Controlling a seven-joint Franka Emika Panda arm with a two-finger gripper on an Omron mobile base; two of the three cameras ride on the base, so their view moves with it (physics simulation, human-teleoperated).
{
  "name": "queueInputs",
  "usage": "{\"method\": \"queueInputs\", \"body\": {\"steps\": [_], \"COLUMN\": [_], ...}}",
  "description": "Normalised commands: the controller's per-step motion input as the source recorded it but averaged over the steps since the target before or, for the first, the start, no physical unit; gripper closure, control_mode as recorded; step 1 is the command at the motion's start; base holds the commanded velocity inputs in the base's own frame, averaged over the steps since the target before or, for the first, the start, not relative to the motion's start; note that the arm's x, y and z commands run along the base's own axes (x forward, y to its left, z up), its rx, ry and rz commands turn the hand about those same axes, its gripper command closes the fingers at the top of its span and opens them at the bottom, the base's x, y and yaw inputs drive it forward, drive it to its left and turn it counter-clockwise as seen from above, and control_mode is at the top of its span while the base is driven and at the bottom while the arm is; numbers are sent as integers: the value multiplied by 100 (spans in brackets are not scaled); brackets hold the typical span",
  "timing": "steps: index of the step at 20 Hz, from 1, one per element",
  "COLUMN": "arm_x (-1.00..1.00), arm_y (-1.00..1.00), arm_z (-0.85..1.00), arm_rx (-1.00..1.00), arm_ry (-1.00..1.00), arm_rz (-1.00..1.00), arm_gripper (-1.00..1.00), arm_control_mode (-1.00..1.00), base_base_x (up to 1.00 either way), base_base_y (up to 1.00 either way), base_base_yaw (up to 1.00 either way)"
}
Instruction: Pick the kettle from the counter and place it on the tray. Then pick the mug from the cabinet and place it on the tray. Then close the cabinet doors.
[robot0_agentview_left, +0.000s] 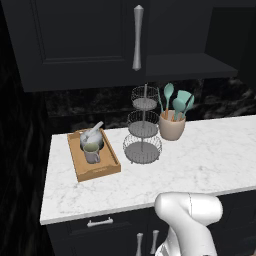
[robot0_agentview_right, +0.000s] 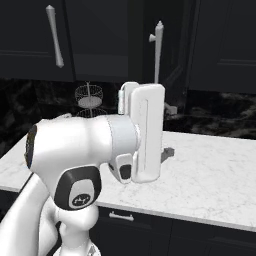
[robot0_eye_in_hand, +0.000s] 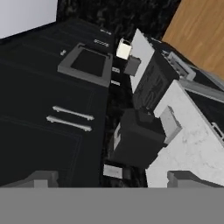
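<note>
On the white marble-patterned bench, the rectangular light-brown wooden tray carried the squat grey metal kettle and pale cream-green mug, well apart from the released, empty pincer.

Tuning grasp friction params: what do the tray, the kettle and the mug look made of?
Tray: light-brown wood, matte, judging by its warm flat colour. Kettle: grey metal by its pale sheen, though it is small here. Mug: probably glazed ceramic, pale cream-green and smooth. All rendered, so looks only.
</note>
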Motion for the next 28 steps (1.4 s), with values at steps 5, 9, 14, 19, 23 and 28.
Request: {"method": "queueInputs", "body": {"steps": [5, 9, 14, 19, 23, 28], "arm_x": [43, 40, 42, 51, 54, 60], "arm_y": [45, 43, 42, 43, 40, 38], "arm_z": [0, 0, 0, 0, 0, 0], "arm_rx": [0, 0, 0, 0, 0, 0], "arm_ry": [3, 2, 0, 1, 0, 0], "arm_rz": [25, 29, 27, 23, 19, 16], "arm_gripper": [-100, -100, -100, -100, -100, -100], "arm_control_mode": [-100, -100, -100, -100, -100, -100], "base_base_x": [0, 0, 0, 0, 0, 0], "base_base_y": [0, 0, 0, 0, 0, 0], "base_base_yaw": [0, 0, 0, 0, 0, 0]}}
